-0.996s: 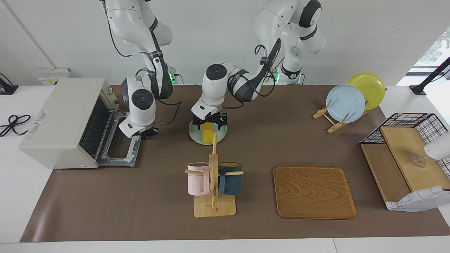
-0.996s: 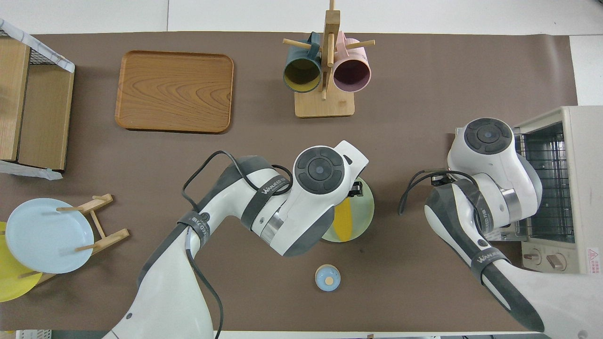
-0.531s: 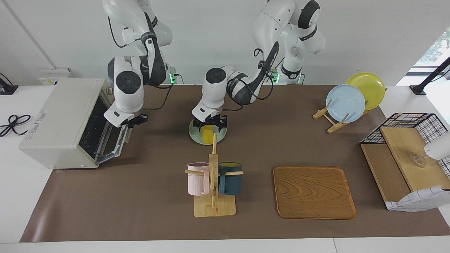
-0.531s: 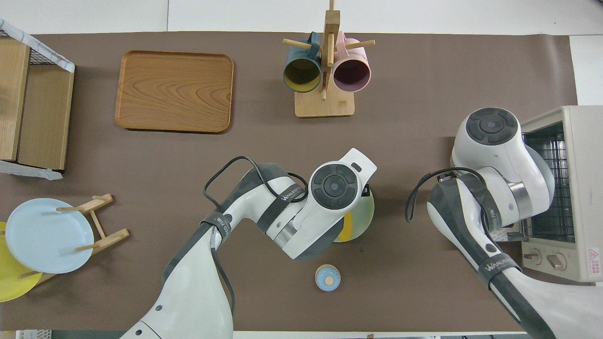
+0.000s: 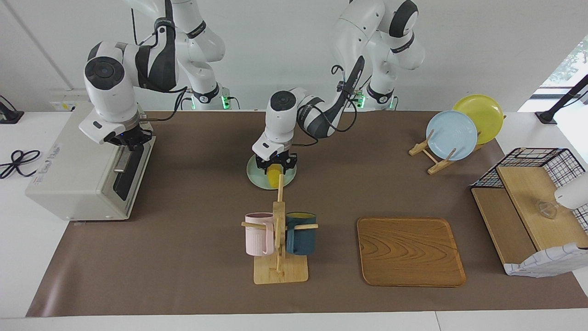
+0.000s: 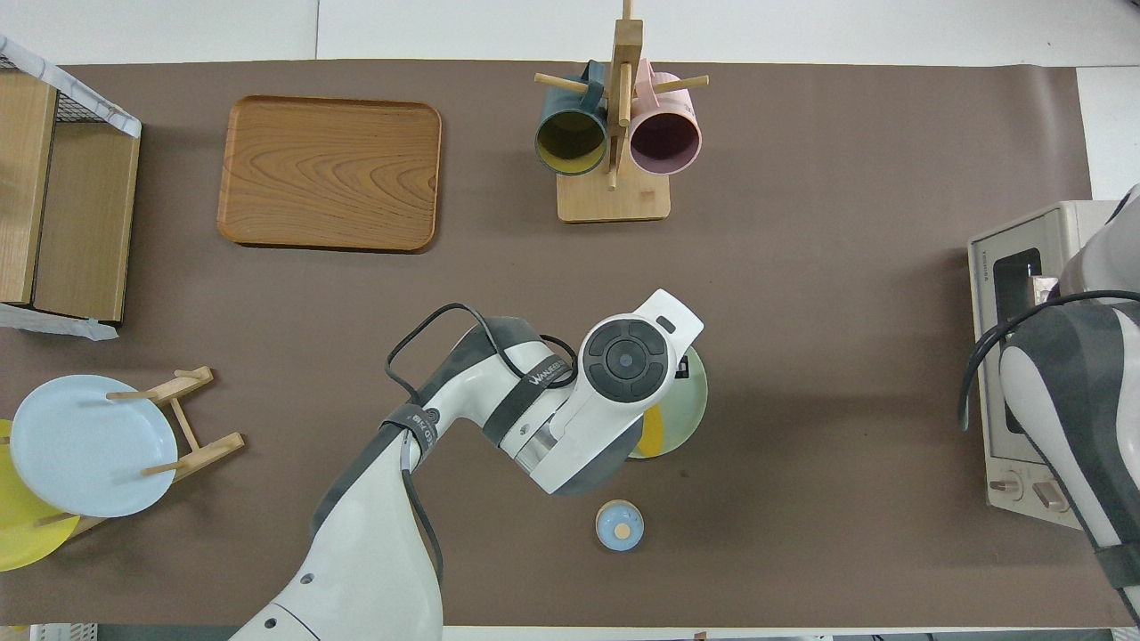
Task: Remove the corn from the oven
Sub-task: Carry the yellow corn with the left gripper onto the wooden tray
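The yellow corn lies on a pale green plate in the middle of the table; it also shows in the overhead view, partly under the left arm. My left gripper is low over the corn's middle, open, with a finger on each side. The cream-white oven stands at the right arm's end of the table with its dark door shut. My right gripper is at the door's top edge. In the overhead view the right arm covers part of the oven.
A wooden mug rack with a pink and a dark blue mug stands farther from the robots than the plate. A wooden tray, a stand with a blue plate and a yellow plate, and a wire shelf are toward the left arm's end. A small blue disc lies nearer the robots.
My right gripper has swung the oven door up from flat open to shut. My left gripper has come down a little and begun to close over the corn, which still lies on the plate.
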